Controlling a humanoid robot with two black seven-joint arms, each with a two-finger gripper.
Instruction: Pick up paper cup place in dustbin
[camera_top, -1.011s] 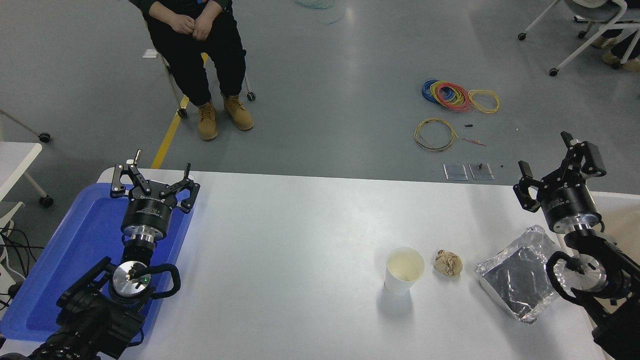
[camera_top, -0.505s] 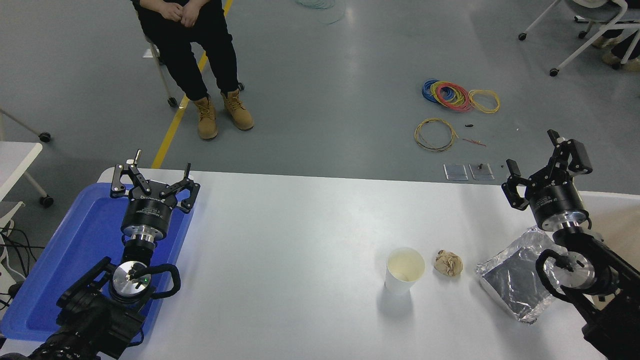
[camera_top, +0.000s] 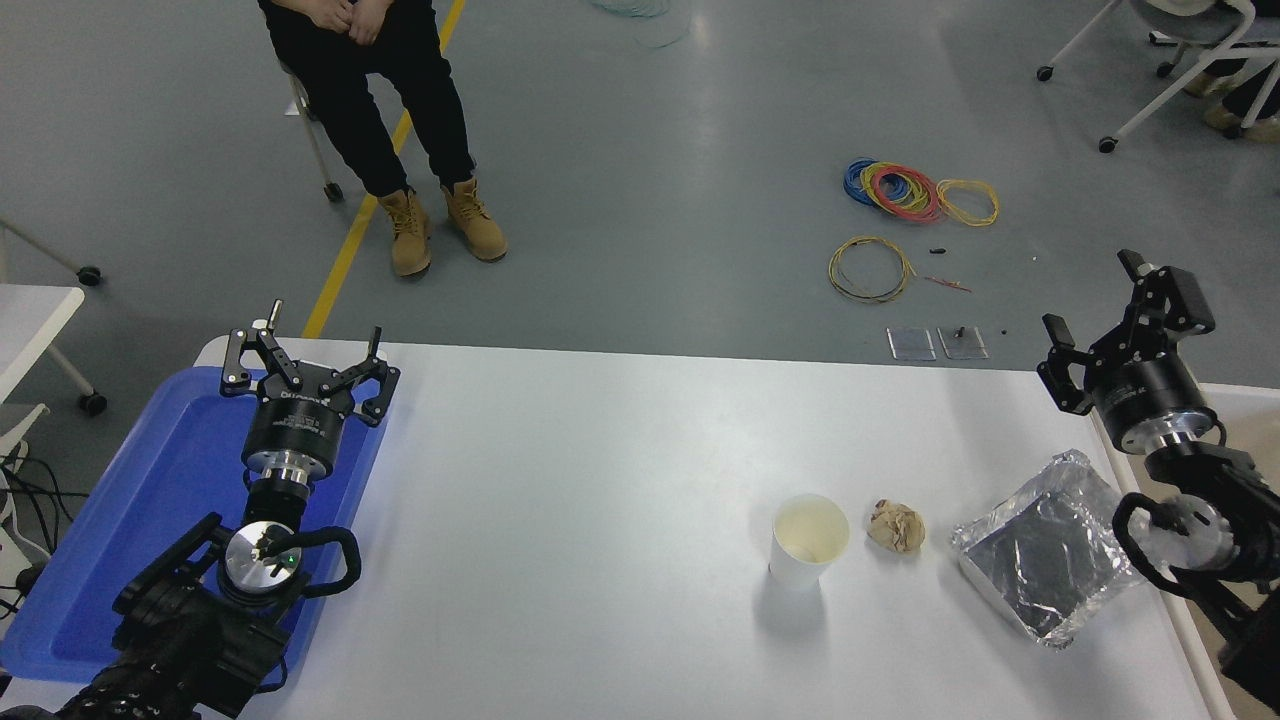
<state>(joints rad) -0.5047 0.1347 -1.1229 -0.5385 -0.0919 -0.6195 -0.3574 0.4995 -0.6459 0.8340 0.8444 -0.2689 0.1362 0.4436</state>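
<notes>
The right gripper (camera_top: 1125, 320), jaws spread wide and empty, is moving to the right, away from the upright paper cup (camera_top: 809, 540).

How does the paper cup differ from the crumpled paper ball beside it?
The paper cup is white and smooth; the paper ball is tan and wrinkled. The cup stands upright with its round rim open; the ball is a shapeless wad. The cup is clearly larger and taller than the ball. Both sit apart on the white table, untouched by either gripper.
</notes>
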